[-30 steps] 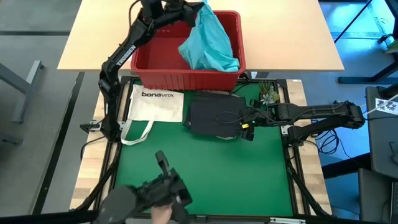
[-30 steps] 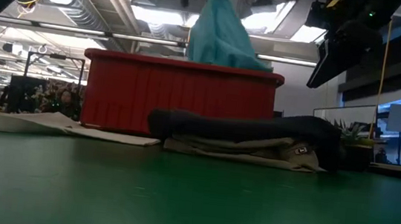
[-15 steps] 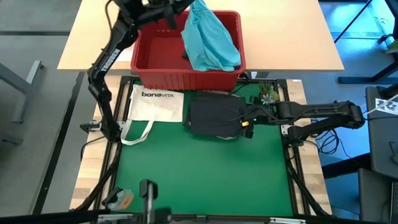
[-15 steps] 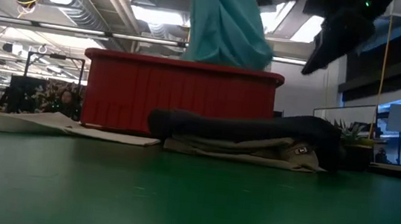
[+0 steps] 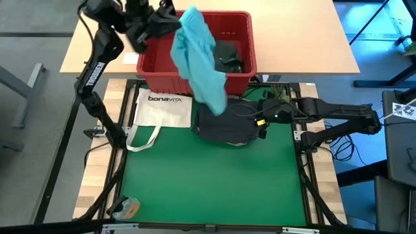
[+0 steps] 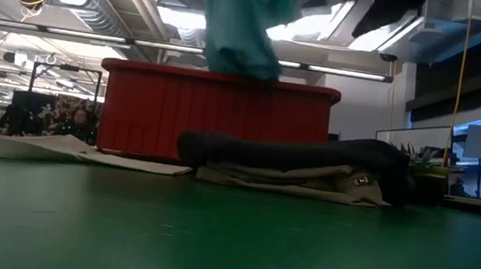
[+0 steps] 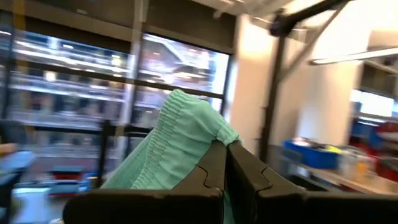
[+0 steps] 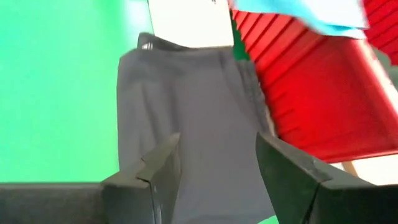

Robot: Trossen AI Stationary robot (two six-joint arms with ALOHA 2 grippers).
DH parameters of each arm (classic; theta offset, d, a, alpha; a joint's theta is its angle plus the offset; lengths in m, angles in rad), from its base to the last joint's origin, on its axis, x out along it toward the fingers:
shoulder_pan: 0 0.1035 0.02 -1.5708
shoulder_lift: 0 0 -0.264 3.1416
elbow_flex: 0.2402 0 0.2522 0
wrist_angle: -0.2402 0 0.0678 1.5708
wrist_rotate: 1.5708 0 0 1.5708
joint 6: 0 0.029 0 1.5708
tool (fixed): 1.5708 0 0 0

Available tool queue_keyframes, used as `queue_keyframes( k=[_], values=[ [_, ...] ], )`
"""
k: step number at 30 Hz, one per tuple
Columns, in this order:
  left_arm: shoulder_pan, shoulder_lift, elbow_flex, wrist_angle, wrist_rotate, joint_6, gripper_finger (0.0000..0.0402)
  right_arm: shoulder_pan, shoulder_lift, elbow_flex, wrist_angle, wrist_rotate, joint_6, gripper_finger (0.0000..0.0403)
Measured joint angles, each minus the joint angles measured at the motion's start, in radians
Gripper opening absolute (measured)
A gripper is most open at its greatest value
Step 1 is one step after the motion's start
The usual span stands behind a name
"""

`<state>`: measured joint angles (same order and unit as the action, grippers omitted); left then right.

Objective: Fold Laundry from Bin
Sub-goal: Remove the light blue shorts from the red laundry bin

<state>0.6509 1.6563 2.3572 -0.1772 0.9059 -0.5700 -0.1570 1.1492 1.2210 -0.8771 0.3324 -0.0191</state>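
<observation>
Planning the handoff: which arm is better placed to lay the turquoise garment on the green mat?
Left. Its claw is shut on the turquoise garment, which hangs over the bin's front edge. The right claw is open, high over the dark grey garment.

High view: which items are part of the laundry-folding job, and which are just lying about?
Job:
- light turquoise cloth garment, hanging from the shut left gripper
- red slotted plastic bin
- dark green garment in the bin
- dark grey folded garment on the mat, open right gripper over it

Lying about:
- white bonaVITA tote bag
- small green plant
</observation>
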Motion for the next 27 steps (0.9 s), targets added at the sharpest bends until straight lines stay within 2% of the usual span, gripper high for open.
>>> queue_keyframes(
  k=[8,13,17,20,24,27],
  values=[
    [-0.097,-0.052,0.0,-0.001,0.083,0.001,0.0,0.0,0.0,0.079,0.001,-0.001,-0.042,0.0202],
    [-0.17,-0.056,0.0,-0.021,0.089,0.001,0.0,0.0,0.0,0.083,0.082,-0.015,-0.043,0.0202],
    [-0.215,-0.055,0.0,-0.096,0.07,0.045,0.0,0.0,0.0,0.083,0.159,-0.125,-0.094,0.0202],
    [-0.242,-0.055,0.0,-0.185,0.018,0.123,0.0,0.0,0.0,0.083,0.204,-0.212,-0.145,0.0202],
    [-0.263,-0.054,-0.002,-0.254,-0.023,0.176,0.0,0.0,0.003,0.083,0.275,-0.313,-0.154,0.0202],
    [-0.278,-0.055,-0.001,-0.319,-0.056,0.219,0.0,0.0,0.007,0.083,0.312,-0.431,-0.139,0.0202]
  ],
)
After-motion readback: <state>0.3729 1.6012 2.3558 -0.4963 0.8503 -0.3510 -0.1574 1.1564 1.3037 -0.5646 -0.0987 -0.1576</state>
